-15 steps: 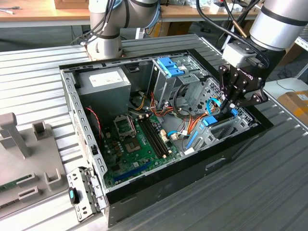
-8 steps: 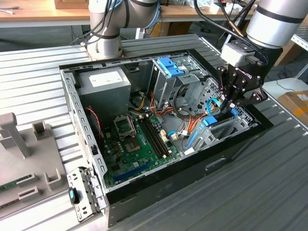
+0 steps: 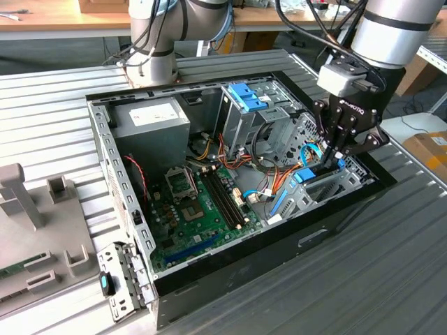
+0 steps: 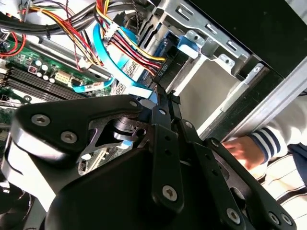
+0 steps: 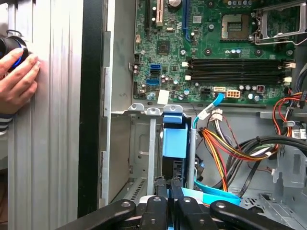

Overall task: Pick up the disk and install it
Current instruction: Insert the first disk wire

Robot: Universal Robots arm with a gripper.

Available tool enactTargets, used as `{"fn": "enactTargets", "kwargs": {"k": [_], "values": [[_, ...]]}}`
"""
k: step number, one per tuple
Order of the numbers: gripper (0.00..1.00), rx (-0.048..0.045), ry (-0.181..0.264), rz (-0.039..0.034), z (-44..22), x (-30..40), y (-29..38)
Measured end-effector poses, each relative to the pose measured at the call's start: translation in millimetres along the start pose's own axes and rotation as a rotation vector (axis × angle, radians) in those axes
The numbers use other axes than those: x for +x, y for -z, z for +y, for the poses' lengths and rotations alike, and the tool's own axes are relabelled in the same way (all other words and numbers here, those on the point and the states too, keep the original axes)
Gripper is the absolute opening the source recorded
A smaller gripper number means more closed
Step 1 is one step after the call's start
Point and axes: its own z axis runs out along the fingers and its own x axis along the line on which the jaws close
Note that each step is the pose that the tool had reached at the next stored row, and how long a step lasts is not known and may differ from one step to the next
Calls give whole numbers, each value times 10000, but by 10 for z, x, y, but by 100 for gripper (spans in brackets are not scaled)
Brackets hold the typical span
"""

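Computer case point(image 3: 230, 272), black and lying open on a ribbed metal table point(image 3: 56, 98), in the exterior view. A green motherboard point(image 3: 202, 209) covers its floor. A grey box with a white sticker point(image 3: 150, 122) sits toward the exterior view's left, and a small blue latch point(image 3: 246, 95) tops a metal cage. At the exterior view's right the robot arm reaches down into the case, and its black gripper point(image 3: 328, 162) points into the drive bay. The disk point(image 3: 305, 176) stands on edge in that bay, its blue frame just beside the fingertips. The fingers are drawn close together.

In the second wrist view the gripper point(image 4: 160, 96) stretches toward the bay with its fingers side by side. The disk point(image 4: 188, 46) shows its blue end among silver rails beyond the fingertips. A flat light blue cable point(image 4: 120, 64) and a bundle of red, yellow and orange wires point(image 4: 129, 43) run near it. A person's hand point(image 4: 244, 151) with a striped cuff rests outside the case wall.

In the first wrist view the gripper point(image 5: 168, 181) has its two fingers almost touching, with a thin slit between them, right at the disk point(image 5: 172, 139). Whether they pinch its edge cannot be told. The disk sits upright in a slot between metal rails, its blue frame toward the motherboard point(image 5: 216, 48). The person's hand point(image 5: 19, 79) lies on the table, around a small dark round object.
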Motion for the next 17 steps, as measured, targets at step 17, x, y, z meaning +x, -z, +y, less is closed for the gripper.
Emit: {"fn": "enactTargets", "kwargs": {"k": [17], "values": [[16, 27, 23, -2148, -10, 2, 28]]}}
